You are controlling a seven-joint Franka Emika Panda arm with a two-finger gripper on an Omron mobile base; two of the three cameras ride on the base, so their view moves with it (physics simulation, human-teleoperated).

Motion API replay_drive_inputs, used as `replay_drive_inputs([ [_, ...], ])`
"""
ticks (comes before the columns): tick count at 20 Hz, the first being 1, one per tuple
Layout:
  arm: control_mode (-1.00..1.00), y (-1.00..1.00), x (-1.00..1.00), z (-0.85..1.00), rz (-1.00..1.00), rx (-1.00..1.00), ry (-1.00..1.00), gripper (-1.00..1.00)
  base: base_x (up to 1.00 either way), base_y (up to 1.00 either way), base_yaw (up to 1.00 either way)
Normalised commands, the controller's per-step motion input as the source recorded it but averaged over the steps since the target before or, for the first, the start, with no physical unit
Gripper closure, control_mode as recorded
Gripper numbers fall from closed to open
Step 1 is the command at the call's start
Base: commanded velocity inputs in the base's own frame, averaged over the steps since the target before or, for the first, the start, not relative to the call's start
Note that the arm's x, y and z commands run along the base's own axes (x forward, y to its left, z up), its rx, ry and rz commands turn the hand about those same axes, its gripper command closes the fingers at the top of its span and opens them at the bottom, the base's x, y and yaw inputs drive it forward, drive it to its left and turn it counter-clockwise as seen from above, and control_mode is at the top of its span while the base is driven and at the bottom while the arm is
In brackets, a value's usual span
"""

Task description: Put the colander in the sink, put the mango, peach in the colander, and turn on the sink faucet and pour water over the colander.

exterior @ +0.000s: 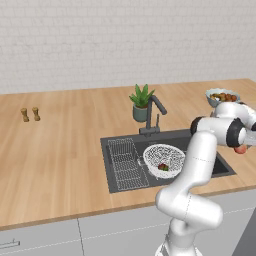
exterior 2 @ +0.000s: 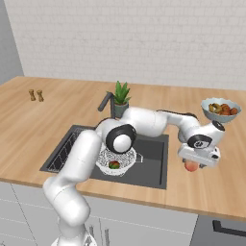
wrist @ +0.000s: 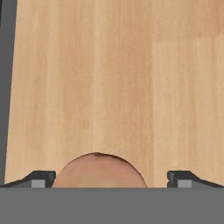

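In the left base view the colander (exterior: 164, 160) sat inside the sink (exterior: 122, 170), right of the ribbed drainboard, with the mango (exterior: 163, 167) lying in it, dark red with a green patch. The sink faucet (exterior: 152, 116) stood at the far rim, its spout angled down to the right, and a potted plant (exterior: 141, 103) stood just beside it on the far side. Two small wooden shakers (exterior: 30, 114) stood close together on the far left of the counter (exterior: 55, 160). A grey-blue bowl of fruit (exterior: 222, 96) rested far right. The arm's white links crossed in front of the sink's right part, hiding some of the basin, and a sliver of the peach (exterior: 241, 149) showed below the wrist at the right edge.

In the right base view the arm reached across the sink to the right, its elbow covering part of the colander's far rim. The claw (exterior 2: 196, 165) pointed down at the counter right of the sink, with the peach directly beneath it and the fruit bowl farther back.

In the hand view the claw was spread wide, one dark fingertip (wrist: 40, 179) on each side, with the peach rising rounded between them, touching neither. Bare wooden counter lay beyond it, and a dark strip of the sink ran along the left edge.
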Motion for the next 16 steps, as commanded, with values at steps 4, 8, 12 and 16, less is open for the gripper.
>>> replay_drive_inputs([
  [4,-1.0,0.0,0.0,-0.34,0.0,-0.07,0.0,-1.0,0.0,0.0,0.0],
  [8,-1.0,0.07,-0.01,-0.31,0.0,-0.07,0.0,1.0,0.0,0.0,0.0],
  [12,-1.0,0.02,-0.27,-0.21,0.0,-0.01,0.0,1.0,0.0,0.0,0.0],
  [16,-1.0,0.0,-0.71,0.0,0.0,0.1,0.0,1.0,0.0,0.0,0.0],
])
